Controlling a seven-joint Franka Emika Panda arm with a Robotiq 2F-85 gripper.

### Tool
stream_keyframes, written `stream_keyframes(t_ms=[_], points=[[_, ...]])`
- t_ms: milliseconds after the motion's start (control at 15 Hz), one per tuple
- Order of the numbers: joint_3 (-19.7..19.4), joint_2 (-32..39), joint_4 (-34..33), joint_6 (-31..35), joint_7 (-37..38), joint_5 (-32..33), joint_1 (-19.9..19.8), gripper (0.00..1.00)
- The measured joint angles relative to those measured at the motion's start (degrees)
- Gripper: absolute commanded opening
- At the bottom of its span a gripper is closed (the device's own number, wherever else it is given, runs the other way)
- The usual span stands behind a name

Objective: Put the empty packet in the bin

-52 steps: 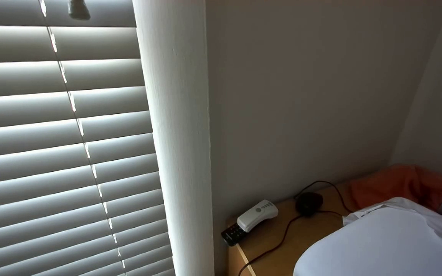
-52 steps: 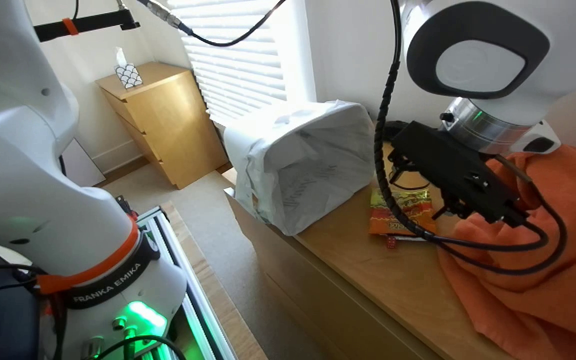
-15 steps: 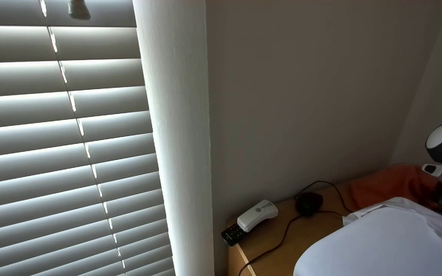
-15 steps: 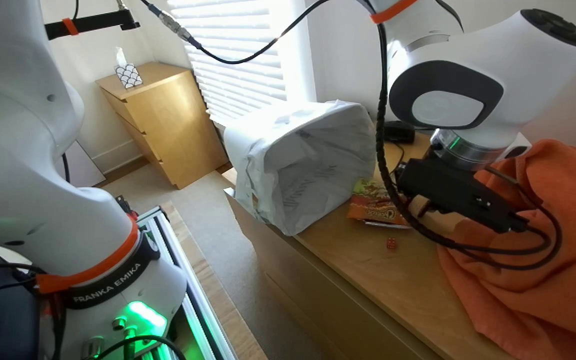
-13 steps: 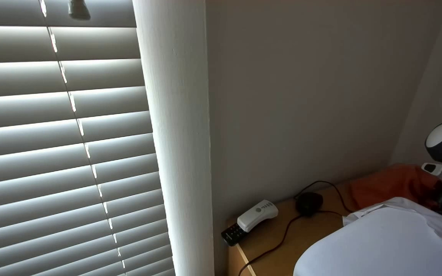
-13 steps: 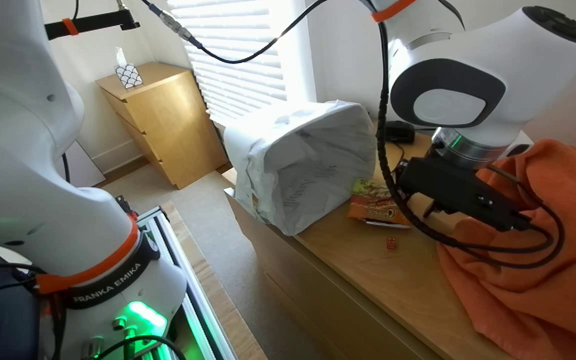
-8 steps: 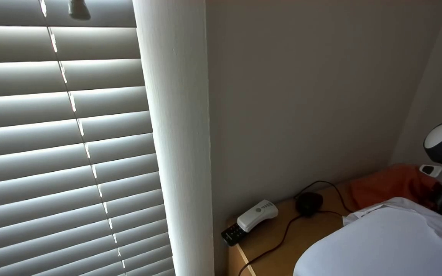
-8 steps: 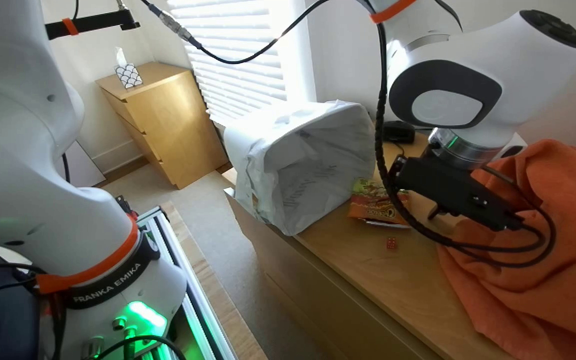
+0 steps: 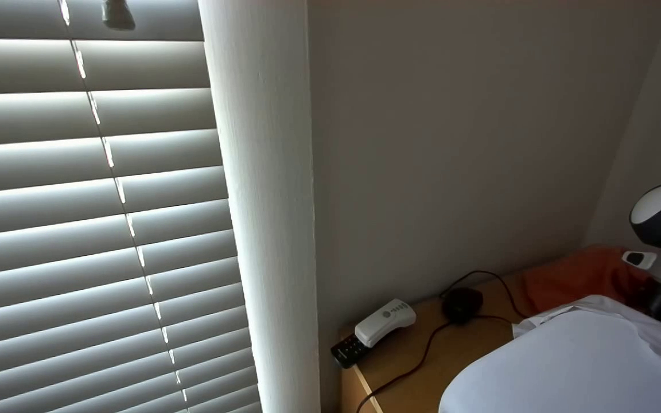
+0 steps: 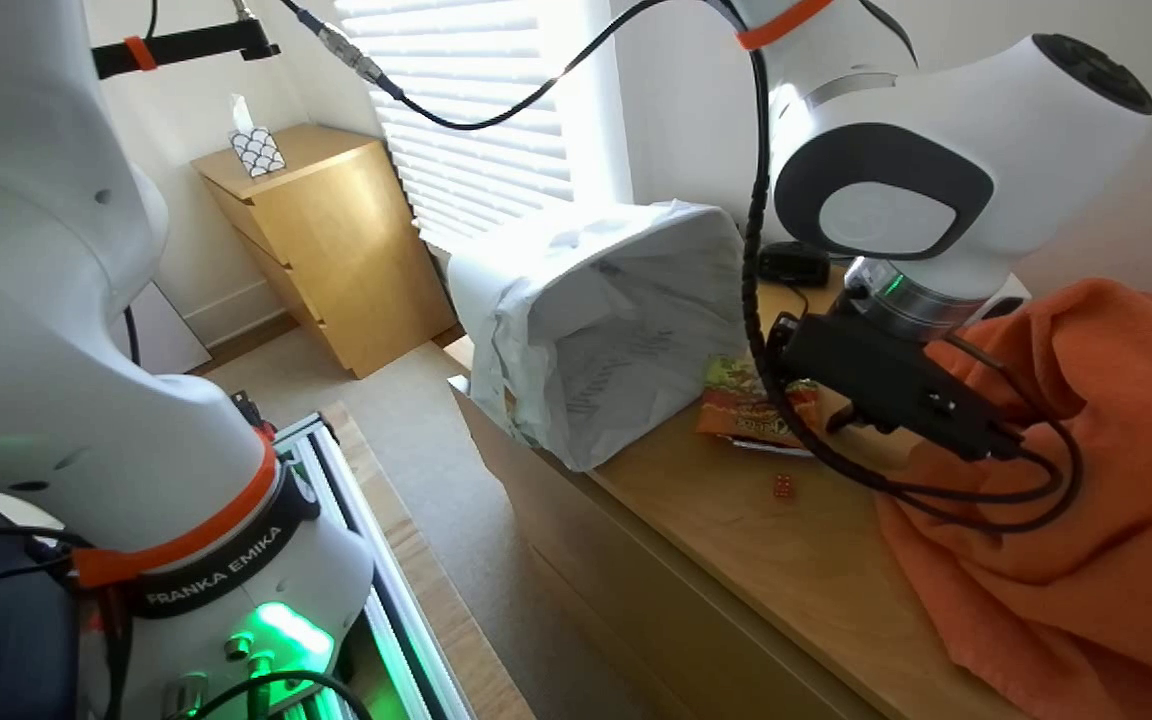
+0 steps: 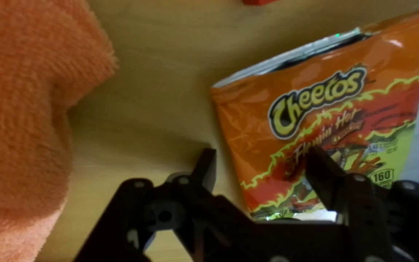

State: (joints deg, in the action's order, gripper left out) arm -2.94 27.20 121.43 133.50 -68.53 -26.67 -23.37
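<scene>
The tabletop (image 10: pixel 716 510) holds 1 packet (image 11: pixel 322 112) (Cheetos), 1 bin (image 10: pixel 601 325).

White arm (image 10: pixel 956 110) standing tall from its base (image 10: pixel 246 600), green light (image 10: pixel 294 628) glowing low on it. Far end bent downward; silver wrist collar (image 10: pixel 906 302) tilted, black gripper (image 11: pixel 261 155) slung beneath, body slanting. Fingers (image 11: pixel 206 166) spread well apart, tips pointing down. How low they hang, touching anything or not, hard to say from here; tips poorly seen.

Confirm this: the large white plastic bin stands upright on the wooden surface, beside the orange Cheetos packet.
Not upright: an exterior view shows the large white plastic bin lying on its side on the wooden surface, beside the orange Cheetos packet.
</scene>
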Motion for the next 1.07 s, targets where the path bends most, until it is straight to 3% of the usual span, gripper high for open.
stream_keyframes(t_ms=[267,533,1067], points=[[-0.1,0.1,0.0,-1.6,0.0,0.0,0.0,0.02],[-0.6,0.1,-1.1,-7.9,0.0,0.1,-0.6,0.0],[-3.6,0.0,-8.2,-36.4,-0.5,-0.6,-4.4,0.0]])
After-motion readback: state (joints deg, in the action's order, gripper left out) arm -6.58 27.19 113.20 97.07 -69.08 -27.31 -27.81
